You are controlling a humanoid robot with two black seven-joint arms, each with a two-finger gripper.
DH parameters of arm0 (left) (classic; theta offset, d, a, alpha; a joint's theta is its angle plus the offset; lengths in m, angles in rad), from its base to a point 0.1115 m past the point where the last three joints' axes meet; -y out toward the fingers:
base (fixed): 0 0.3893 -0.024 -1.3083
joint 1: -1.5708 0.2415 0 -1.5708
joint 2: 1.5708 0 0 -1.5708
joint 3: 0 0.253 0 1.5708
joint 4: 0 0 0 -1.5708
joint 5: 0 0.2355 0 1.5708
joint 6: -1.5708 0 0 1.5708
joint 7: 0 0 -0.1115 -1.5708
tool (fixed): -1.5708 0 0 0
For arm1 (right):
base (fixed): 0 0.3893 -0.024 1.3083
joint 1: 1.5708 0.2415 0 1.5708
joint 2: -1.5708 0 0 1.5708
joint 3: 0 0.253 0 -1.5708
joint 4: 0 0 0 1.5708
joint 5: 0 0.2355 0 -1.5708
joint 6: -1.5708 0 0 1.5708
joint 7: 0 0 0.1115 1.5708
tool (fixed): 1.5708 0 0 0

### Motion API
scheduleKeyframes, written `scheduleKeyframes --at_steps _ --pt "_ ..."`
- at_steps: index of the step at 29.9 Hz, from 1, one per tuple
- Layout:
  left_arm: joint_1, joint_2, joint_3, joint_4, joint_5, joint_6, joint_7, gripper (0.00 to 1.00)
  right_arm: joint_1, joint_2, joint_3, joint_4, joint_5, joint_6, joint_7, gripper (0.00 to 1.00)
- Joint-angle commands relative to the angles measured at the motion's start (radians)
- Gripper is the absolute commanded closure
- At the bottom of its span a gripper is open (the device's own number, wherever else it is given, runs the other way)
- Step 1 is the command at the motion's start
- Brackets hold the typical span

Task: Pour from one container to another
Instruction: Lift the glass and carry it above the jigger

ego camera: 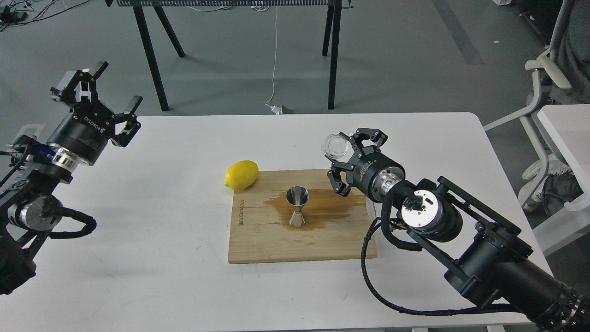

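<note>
The small clear glass cup (335,146) is lifted in the air, tilted, with my right gripper (342,156) shut on it. It hangs over the far right part of the wooden board (258,242), up and to the right of the steel jigger (297,207). The jigger stands upright near the board's middle, in a brown wet stain (329,203). My left gripper (114,86) is raised over the table's far left corner, open and holding nothing.
A yellow lemon (241,175) lies on the white table (138,240), touching the board's far left corner. Black table legs (150,50) stand on the floor behind, and a white chair (541,92) is at the right.
</note>
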Motion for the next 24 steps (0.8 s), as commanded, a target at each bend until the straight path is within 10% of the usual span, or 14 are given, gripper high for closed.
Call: scheduleKeyframes --at_steps 1,24 --pt "0.000 0.000 0.001 0.000 0.000 0.000 0.000 0.05 0.041 -0.004 -0.069 0.003 -0.028 0.000 -0.002 0.49" --pt "0.002 0.000 0.000 0.000 0.000 0.000 0.000 0.05 0.160 -0.064 -0.298 0.044 -0.197 0.000 -0.005 0.49"
